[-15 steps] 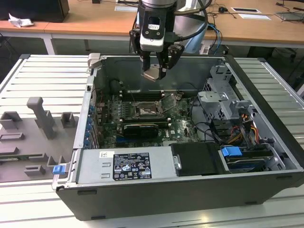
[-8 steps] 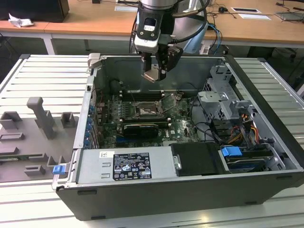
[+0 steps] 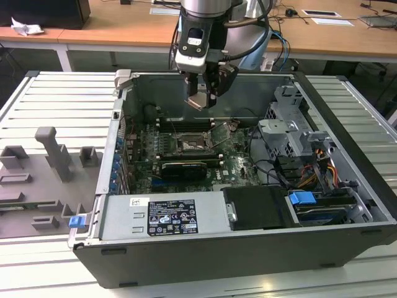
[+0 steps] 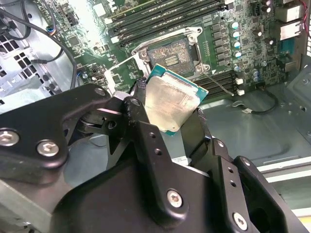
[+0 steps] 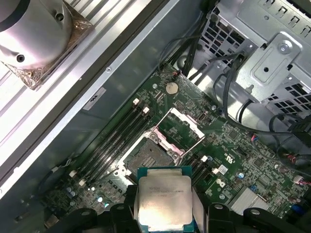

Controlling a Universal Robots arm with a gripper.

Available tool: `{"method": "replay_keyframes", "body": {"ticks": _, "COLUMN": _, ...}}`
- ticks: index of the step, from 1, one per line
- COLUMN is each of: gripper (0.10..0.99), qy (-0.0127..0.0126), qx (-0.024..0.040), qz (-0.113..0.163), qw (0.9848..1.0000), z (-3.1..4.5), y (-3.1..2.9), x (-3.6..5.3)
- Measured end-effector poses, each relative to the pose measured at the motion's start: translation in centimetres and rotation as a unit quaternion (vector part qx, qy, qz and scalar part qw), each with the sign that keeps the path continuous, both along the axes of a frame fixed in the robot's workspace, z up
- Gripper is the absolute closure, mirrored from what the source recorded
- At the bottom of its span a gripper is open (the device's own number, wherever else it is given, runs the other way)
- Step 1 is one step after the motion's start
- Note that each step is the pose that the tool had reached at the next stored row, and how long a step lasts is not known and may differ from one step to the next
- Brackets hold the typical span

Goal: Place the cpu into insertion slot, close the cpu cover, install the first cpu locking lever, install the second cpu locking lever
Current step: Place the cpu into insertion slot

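In the open computer case [image 3: 205, 257] the gripper [image 3: 201, 99] pinches the chip [image 5: 164, 204] above the bare socket [image 5: 149, 158]; placing it, the step in hand, seems to need square alignment

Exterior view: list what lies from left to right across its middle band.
Grey plastic fixture blocks → small square black insertion slot on the green board → perforated silver metal drive cage → black outer case wall.
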State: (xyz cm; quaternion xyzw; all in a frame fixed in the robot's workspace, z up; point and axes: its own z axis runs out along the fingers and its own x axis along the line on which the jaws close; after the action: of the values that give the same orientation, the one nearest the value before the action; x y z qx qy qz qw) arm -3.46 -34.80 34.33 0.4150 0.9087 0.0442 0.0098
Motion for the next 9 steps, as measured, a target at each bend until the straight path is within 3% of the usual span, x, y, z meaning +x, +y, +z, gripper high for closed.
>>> {"method": "replay_keyframes", "body": {"ticks": 5, "gripper": 0.557, "qy": 0.0000, "qx": 0.0000, "qz": -0.006, "qw": 1.0000, "z": -0.07, "y": 0.00, "x": 0.00}}
{"method": "replay_keyframes", "body": {"ticks": 9, "gripper": 0.557, "qy": 0.0000, "qx": 0.0000, "qz": -0.036, "qw": 0.9993, "z": -0.19, "y": 0.00, "x": 0.00}}
